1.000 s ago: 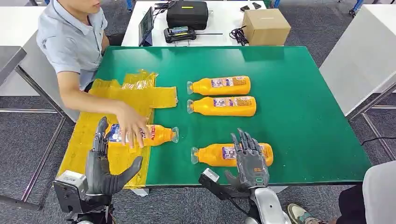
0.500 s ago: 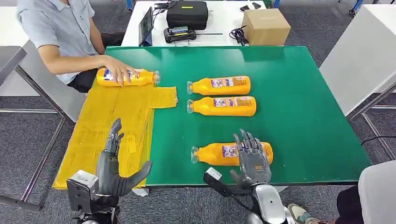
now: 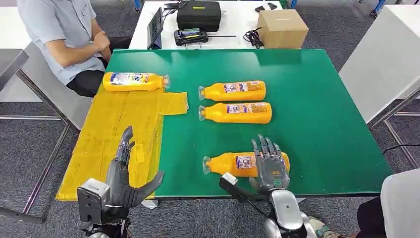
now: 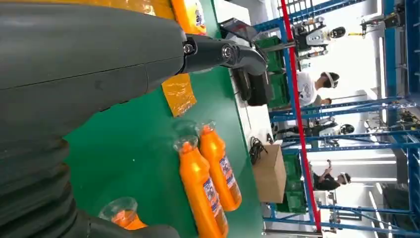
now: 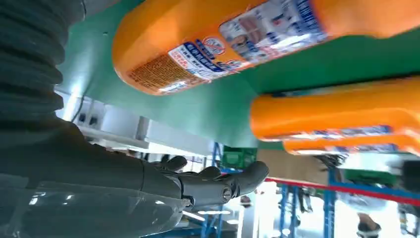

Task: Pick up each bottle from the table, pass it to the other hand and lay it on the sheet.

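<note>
The right hand [image 3: 270,166] is spread wide over the nearest bottle [image 3: 233,164], holding nothing; a grasp looks imminent. The left hand [image 3: 126,173] is held open and empty over the sheet [image 3: 106,134]. At eleven o'clock, a delivered bottle [image 3: 133,81] has been moved to the sheet's far end and let go by the person [image 3: 64,34]. Two bottles [image 3: 233,101] wait at twelve o'clock.
</note>
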Available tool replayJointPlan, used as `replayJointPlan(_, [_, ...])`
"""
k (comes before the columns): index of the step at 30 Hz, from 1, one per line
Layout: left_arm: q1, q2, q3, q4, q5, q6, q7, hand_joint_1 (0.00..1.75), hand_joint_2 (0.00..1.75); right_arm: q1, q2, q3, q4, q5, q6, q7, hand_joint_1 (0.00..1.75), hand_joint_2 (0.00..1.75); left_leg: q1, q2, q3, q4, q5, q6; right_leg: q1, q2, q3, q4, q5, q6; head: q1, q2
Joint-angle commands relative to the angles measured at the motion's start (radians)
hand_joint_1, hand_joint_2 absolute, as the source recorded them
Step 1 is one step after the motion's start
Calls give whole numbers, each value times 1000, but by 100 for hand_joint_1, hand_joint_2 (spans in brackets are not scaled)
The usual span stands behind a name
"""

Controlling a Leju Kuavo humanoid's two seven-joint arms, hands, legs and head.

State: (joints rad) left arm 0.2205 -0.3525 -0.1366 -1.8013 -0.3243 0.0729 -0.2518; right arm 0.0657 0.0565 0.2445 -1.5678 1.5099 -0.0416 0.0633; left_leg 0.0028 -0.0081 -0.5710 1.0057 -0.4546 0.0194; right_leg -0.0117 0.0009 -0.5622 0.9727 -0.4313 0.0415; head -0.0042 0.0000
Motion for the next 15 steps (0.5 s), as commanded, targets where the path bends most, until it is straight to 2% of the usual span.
replayJointPlan(1, [-53, 3, -4, 104, -13, 4, 8, 0, 175, -77, -26, -139, 166, 14, -21, -39, 0, 175, 0, -1, 3, -2, 1, -1, 0, -2, 4, -3, 1, -1, 0, 0])
replayJointPlan(5, [-54, 3, -16, 115, -38, -4, 5, 0, 175, -58, -44, -150, 157, -51, -17, -91, 0, 175, -1, 0, 2, -1, 0, 0, -1, -1, 3, -1, 0, -1, 0, 0])
replayJointPlan(15, [-64, 3, -19, 144, -39, 10, 12, 0, 175, -49, -58, -169, 208, -49, -47, -104, 0, 175, 0, -1, 3, -1, 0, -1, 0, -2, 3, -2, 0, -1, 0, 0])
